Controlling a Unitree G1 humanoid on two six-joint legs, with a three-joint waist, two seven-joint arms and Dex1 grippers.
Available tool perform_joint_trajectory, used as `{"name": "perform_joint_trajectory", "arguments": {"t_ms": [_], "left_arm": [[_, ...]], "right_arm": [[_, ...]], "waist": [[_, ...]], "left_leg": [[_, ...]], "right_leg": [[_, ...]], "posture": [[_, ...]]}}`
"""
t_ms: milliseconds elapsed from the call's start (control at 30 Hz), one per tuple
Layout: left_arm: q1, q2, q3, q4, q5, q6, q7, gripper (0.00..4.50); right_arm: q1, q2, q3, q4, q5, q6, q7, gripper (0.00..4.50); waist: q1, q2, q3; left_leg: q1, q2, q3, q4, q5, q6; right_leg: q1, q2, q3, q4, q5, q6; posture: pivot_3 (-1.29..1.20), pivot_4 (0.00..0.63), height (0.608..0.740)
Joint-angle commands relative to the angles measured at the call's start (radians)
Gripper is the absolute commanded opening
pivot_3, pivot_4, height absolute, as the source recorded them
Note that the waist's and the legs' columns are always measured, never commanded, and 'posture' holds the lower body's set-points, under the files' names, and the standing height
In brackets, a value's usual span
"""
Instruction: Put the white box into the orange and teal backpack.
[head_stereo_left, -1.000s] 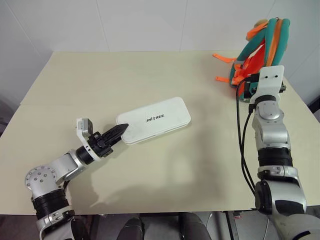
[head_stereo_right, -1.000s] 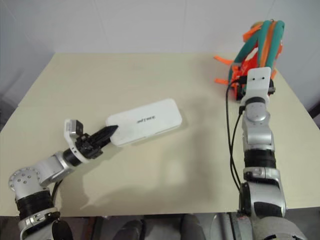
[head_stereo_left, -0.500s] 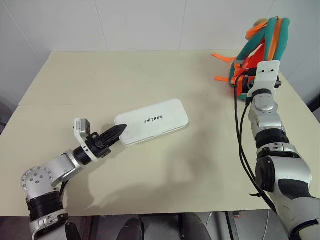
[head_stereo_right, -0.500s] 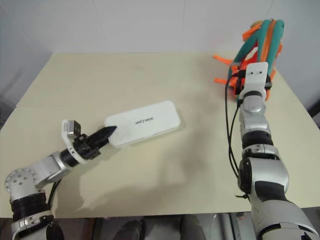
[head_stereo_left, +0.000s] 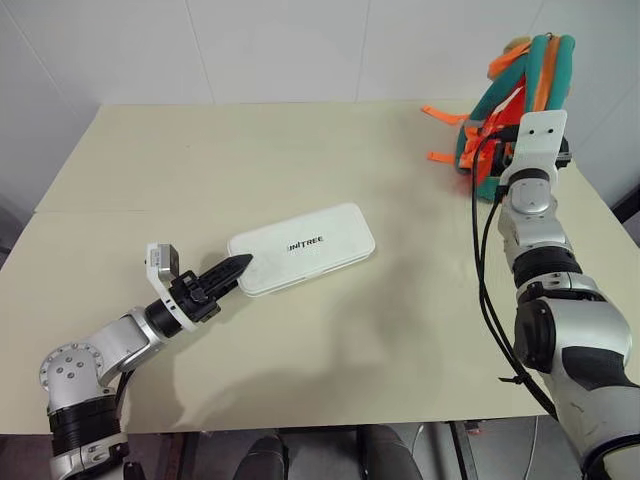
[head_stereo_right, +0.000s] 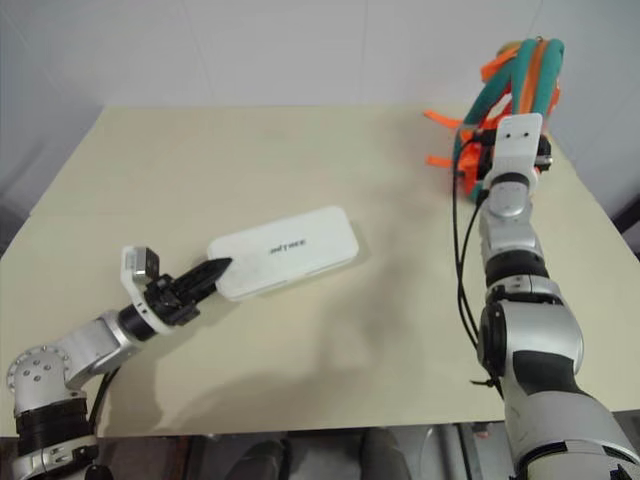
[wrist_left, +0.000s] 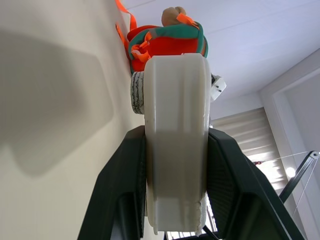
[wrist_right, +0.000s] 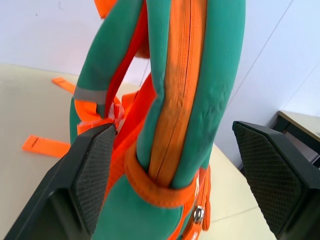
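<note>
White box (head_stereo_left: 301, 248) is held up over mid-table with its long axis running toward the orange and teal backpack (head_stereo_left: 520, 95) at the far right corner. Left gripper (wrist_left: 176, 165) is pinching the box's near end. Right gripper (wrist_right: 187, 170) is gaping wide, straddling the backpack's upright zipped edge.

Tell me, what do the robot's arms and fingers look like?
Both arms are shiny silver with black ribbed rings at the joints. Each gripper has two pointy black fingers: the left gripper carries a small white block behind it, and the right gripper has bumpy pads. Black cables hang along the right arm.
</note>
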Motion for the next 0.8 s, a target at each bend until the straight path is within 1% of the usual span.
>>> {"name": "perform_joint_trajectory", "arguments": {"t_ms": [33,300,500,600,633,667,700,800], "left_arm": [[0.014,0.018,-0.007,-0.051,-0.052,-0.026,-0.005,1.27],[0.023,0.041,-0.033,-0.055,-0.071,-0.058,-0.004,1.27],[0.027,0.052,-0.045,-0.055,-0.078,-0.079,-0.003,1.27],[0.03,0.057,-0.049,-0.056,-0.08,-0.086,-0.004,1.27],[0.031,0.058,-0.049,-0.056,-0.081,-0.089,-0.005,1.27],[0.033,0.059,-0.05,-0.057,-0.081,-0.091,-0.005,1.27],[0.035,0.06,-0.05,-0.058,-0.082,-0.094,-0.005,1.27],[0.037,0.063,-0.051,-0.058,-0.083,-0.1,-0.006,1.27]], "right_arm": [[-0.048,-0.007,-0.005,0.014,0.003,-0.019,-0.011,4.5],[-0.09,-0.007,0.005,0.069,-0.009,0.012,-0.031,4.5],[-0.105,-0.006,0.001,0.092,-0.004,0.031,-0.017,4.5],[-0.108,-0.002,-0.01,0.098,0.006,0.036,-0.022,3.93],[-0.109,0.0,-0.01,0.099,0.006,0.034,-0.023,3.67],[-0.11,0.001,-0.009,0.1,0.004,0.031,-0.023,3.36],[-0.111,0.002,-0.008,0.101,0.003,0.03,-0.024,2.94],[-0.113,0.004,-0.007,0.102,0.002,0.03,-0.025,1.98]], "waist": [[-0.003,0.0,0.0],[-0.01,0.0,0.0],[-0.012,0.0,0.0],[-0.012,0.0,0.0],[-0.012,0.0,0.0],[-0.012,0.0,0.0],[-0.012,0.0,0.0],[-0.012,0.0,0.0]], "left_leg": [[0.0,0.0,0.0,0.0,0.0,0.0],[0.0,0.0,0.0,-0.001,0.0,0.0],[0.0,0.0,0.0,-0.001,0.0,0.0],[0.0,0.0,0.001,-0.001,0.0,0.0],[0.0,0.0,0.001,-0.001,0.0,0.0],[0.0,0.0,0.001,-0.001,0.0,0.0],[0.0,0.0,0.001,-0.001,0.0,0.0],[0.0,0.0,0.001,-0.001,0.0,0.0]], "right_leg": [[0.0,0.0,0.0,0.0,0.0,0.0],[0.0,0.0,0.0,0.0,0.0,0.0],[0.0,0.0,0.0,0.0,0.0,0.0],[0.0,0.0,0.0,0.0,0.0,0.0],[0.0,0.0,0.0,0.0,0.0,0.0],[0.0,0.0,0.0,0.0,0.0,0.0],[0.0,0.0,0.0,0.0,0.0,0.0],[0.0,0.0,0.0,0.0,0.0,0.0]], "posture": [[0.0,0.15,0.74],[0.0,0.15,0.74],[0.0,0.15,0.74],[0.0,0.15,0.74],[0.0,0.15,0.74],[0.0,0.15,0.74],[0.0,0.15,0.74],[0.0,0.15,0.74]]}}
